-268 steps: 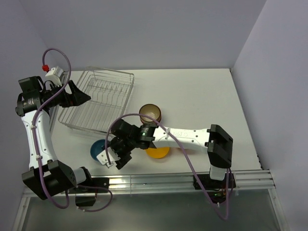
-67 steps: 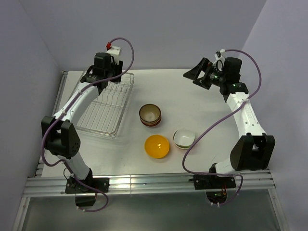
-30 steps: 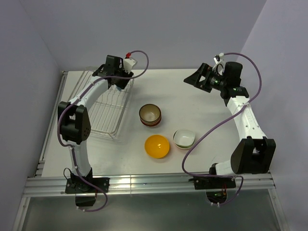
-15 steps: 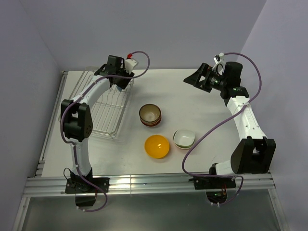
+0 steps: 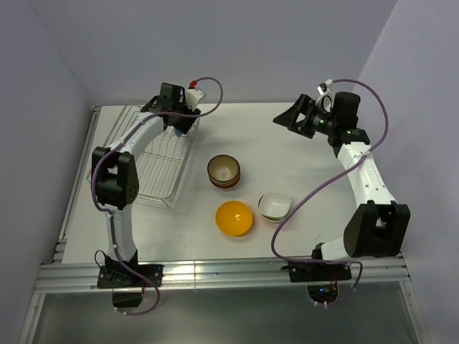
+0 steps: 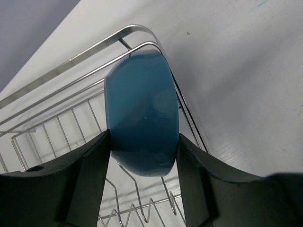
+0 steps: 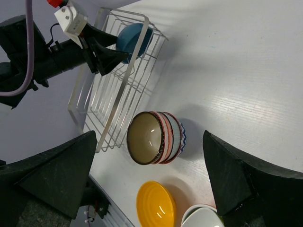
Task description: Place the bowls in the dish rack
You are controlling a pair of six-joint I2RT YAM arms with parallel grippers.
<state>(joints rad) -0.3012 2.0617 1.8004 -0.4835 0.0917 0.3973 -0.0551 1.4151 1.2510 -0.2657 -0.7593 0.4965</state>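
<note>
A blue bowl point(image 6: 142, 118) stands on its edge in the far right corner of the dish rack point(image 5: 147, 161), and my left gripper point(image 6: 143, 142) is opening around it, one finger against each side. The right wrist view shows the same blue bowl point(image 7: 135, 40) inside the dish rack point(image 7: 118, 90). My right gripper point(image 5: 292, 117) hangs high over the back right of the table, open and holding nothing. On the table sit a patterned stack of bowls point(image 5: 224, 172), a yellow-orange bowl point(image 5: 234, 218) and a white bowl point(image 5: 275, 206).
The rack's wire tines point(image 6: 137, 189) run below the blue bowl. Purple walls close in the table at the back and on both sides. A metal rail point(image 5: 229, 272) with both arm bases lines the near edge.
The blue bowl once lay on the table by the right gripper; the left gripper is now letting go of it in the rack's far right corner. Over the last second the left wrist barely shifted.
</note>
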